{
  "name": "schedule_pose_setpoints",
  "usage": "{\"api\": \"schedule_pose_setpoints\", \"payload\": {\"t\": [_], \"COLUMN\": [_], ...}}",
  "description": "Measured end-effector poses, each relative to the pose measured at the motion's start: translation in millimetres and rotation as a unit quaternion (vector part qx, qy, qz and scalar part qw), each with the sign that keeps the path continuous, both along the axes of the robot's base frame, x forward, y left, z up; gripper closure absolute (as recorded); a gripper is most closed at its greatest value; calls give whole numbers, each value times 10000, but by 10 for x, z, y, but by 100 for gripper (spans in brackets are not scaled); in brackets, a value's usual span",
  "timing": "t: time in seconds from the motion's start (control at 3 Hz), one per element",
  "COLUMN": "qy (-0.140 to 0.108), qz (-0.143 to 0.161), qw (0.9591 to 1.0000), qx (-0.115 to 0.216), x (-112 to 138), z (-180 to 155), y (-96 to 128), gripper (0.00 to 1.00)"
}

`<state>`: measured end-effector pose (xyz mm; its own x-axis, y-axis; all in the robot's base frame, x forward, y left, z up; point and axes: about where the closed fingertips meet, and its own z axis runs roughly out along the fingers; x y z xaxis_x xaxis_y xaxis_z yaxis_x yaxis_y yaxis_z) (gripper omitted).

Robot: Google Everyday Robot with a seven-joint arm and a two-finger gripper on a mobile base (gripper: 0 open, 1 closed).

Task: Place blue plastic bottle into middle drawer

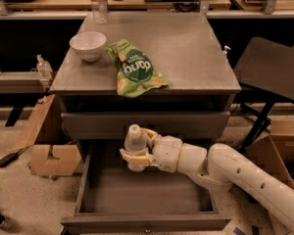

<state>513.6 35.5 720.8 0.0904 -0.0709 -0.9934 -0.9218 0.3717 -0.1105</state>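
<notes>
Item 1: blue plastic bottle (pixel 135 141), upright, hanging over the rear left part of the open middle drawer (pixel 88 187), below the shut upper drawer front (pixel 186 125). Whether its base is touching the drawer floor cannot be told.

Handling, as a judgement: it is looking light, thin-walled and smooth, so it is likely giving under a hard squeeze and slipping if held loosely. The labelled middle is looking like the best place to hold it, clear of the white cap.

Item 2: gripper (pixel 135 154), its 2 tan fingers (pixel 126 154) closing round the bottle's lower body. The white arm (pixel 245 177) is reaching in from the right.

Containers, left to right:
- cardboard box (pixel 51 159) on the floor: contents not showing.
- white bowl (pixel 88 44) on the cabinet top (pixel 196 53): appearing empty.
- middle drawer: floor showing bare except under the bottle.

Also on the top: 1 green snack bag (pixel 134 68), 1 water bottle (pixel 99 4).
</notes>
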Motion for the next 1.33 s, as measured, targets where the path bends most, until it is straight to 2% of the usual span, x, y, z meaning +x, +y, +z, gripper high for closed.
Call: {"api": "schedule_pose_setpoints", "payload": {"t": [0.33, 0.67, 1.0, 1.33], "qy": [0, 70, 225, 399], "qz": [-1, 64, 386, 765], "qw": [10000, 9999, 9989, 9962], "qx": [0, 54, 105, 118], "x": [0, 32, 257, 418], "z": [0, -171, -997, -1724], "y": [-1, 99, 481, 837], "gripper": [100, 100, 100, 100]}}
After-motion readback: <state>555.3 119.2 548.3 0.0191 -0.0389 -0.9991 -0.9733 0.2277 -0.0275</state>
